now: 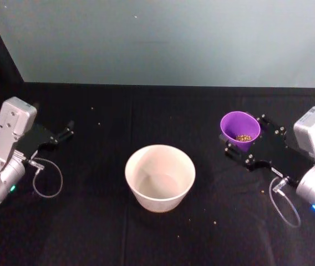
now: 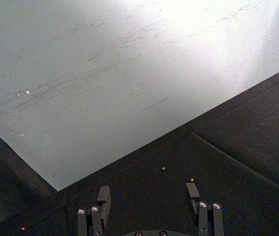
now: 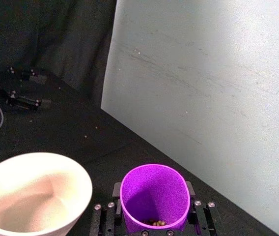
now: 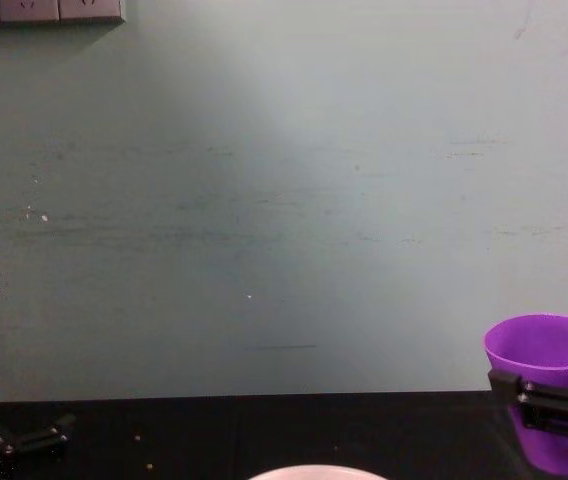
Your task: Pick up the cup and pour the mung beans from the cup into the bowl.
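Note:
The purple cup (image 1: 239,127) (image 3: 154,194) (image 4: 544,375) is held upright in the air over the right side of the black table. My right gripper (image 1: 245,134) (image 3: 153,196) (image 4: 554,400) is shut on it, one finger on each side. A small layer of mung beans (image 1: 243,137) (image 3: 155,223) lies at the cup's bottom. The pale bowl (image 1: 160,200) (image 3: 36,155) sits at the table's middle, to the left of the cup, and looks empty. My left gripper (image 1: 67,130) (image 2: 148,192) rests far left, open, holding nothing.
A few stray beans (image 1: 98,124) (image 2: 163,168) lie scattered on the black cloth. A pale green wall (image 4: 284,200) rises right behind the table's far edge. Thin cable loops (image 1: 47,178) hang by each wrist.

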